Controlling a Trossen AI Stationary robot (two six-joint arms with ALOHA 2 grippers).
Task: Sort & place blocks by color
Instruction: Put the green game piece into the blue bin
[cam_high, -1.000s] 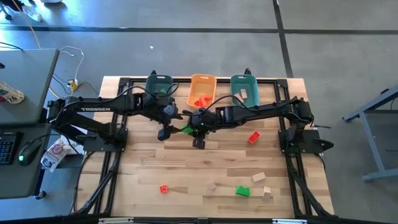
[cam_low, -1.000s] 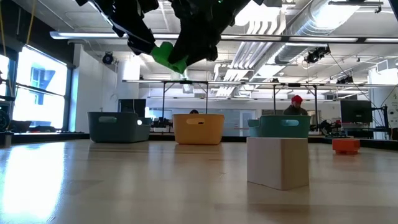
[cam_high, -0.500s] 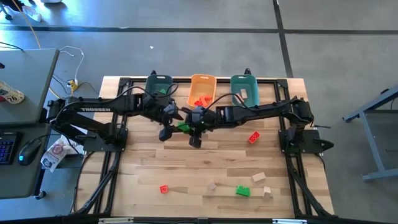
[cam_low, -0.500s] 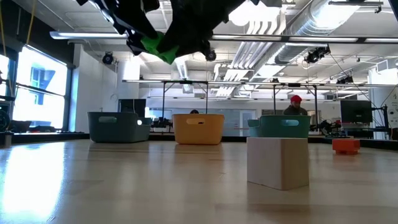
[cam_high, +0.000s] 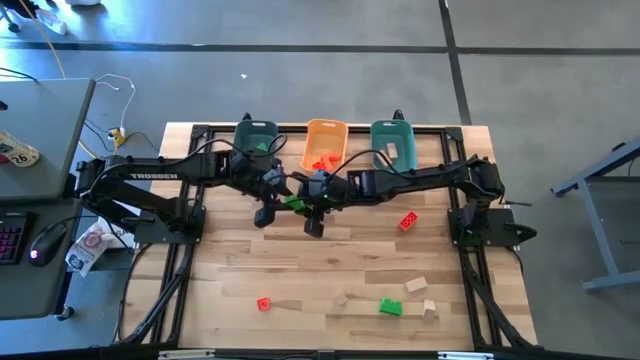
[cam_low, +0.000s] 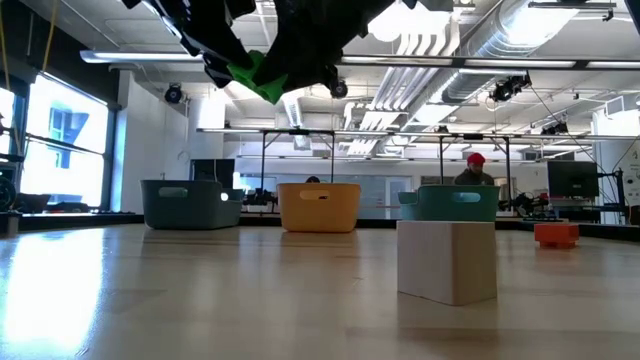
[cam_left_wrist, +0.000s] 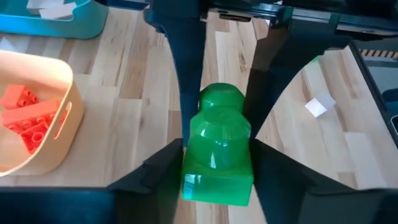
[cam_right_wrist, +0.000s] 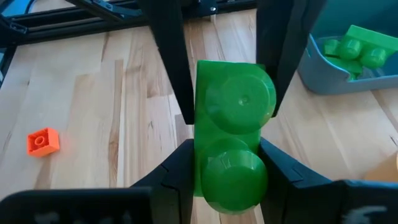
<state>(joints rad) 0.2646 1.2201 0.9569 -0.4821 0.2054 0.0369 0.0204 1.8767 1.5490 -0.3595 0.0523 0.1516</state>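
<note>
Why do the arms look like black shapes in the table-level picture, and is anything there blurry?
Low view: bright ceiling lights behind the arms silhouette them; only the green block keeps colour. The near tan block looks slightly soft. High view: evenly lit.

Bright overhead light — soft shadows

A grey concrete floor (cam_high: 300, 70) surrounds the table; windows (cam_low: 60, 140) and ceiling ducts (cam_low: 470, 40) show beyond.
</note>
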